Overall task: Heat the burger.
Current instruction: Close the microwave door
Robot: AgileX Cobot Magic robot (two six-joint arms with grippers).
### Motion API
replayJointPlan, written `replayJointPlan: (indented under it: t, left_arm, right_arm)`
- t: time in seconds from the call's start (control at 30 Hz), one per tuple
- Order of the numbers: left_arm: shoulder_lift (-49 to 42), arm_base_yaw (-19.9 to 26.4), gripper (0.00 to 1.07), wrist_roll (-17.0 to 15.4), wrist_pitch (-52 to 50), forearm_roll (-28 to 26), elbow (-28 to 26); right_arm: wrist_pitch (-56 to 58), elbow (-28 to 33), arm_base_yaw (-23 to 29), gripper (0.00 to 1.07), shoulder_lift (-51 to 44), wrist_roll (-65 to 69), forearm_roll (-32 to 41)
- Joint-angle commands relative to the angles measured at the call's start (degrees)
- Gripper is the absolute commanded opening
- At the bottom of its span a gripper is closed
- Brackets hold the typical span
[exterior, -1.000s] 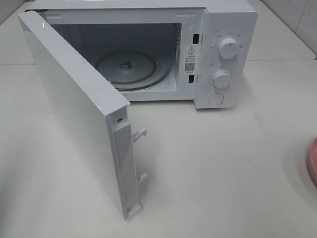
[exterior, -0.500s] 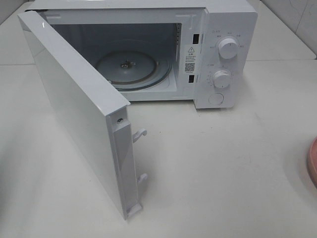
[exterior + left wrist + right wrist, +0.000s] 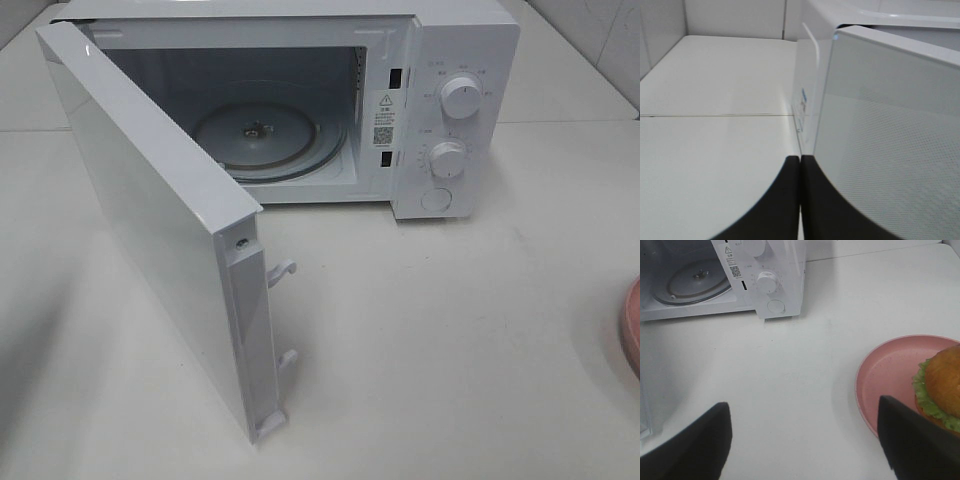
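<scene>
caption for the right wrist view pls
Open right claw hovers above the table, burger on pink plate beside it, open microwave beyond.

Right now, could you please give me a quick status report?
Left gripper shut, empty, beside open microwave door. Right gripper open, empty. Burger on pink plate, not yet picked. Path to microwave clear.

Glossy white microwave [image 3: 440,60], clear glass turntable [image 3: 268,140], matt pink plate [image 3: 890,375], glossy-bunned burger [image 3: 942,385], matt white table [image 3: 450,330].

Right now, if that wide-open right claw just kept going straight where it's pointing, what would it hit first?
Probably the bare white table. The right gripper angles down at it; the pink plate with the burger sits off to one side.
</scene>
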Motion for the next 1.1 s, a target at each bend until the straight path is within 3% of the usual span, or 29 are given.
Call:
replayJointPlan:
  t: [0.03, 0.17, 0.3, 0.7, 1.1]
  left_arm:
    - [5.4, -0.3, 0.00, -3.7, -5.7, 6.6, -2.5]
    - [8.3, -2.3, 0.00, -4.5, -5.7, 7.2, -4.8]
    - [12.9, -7.4, 0.00, -3.0, -5.8, 7.1, -8.0]
    - [21.1, -14.0, 0.00, -1.9, -8.1, 4.5, -12.6]
    - [26.0, -21.8, 0.00, -0.5, -6.0, -0.9, -18.3]
  right_arm:
    - [-0.3, 0.1, -0.4, 0.76, -1.6, -0.6, 0.3]
    - [-0.3, 0.1, -0.4, 0.76, -1.6, -0.6, 0.3]
    - [-0.3, 0.1, -0.4, 0.76, -1.6, -0.6, 0.3]
    - [-0.3, 0.1, -0.4, 0.76, -1.6, -0.5, 0.3]
    - [-0.3, 0.1, -0.4, 0.76, -1.6, -0.6, 0.3]
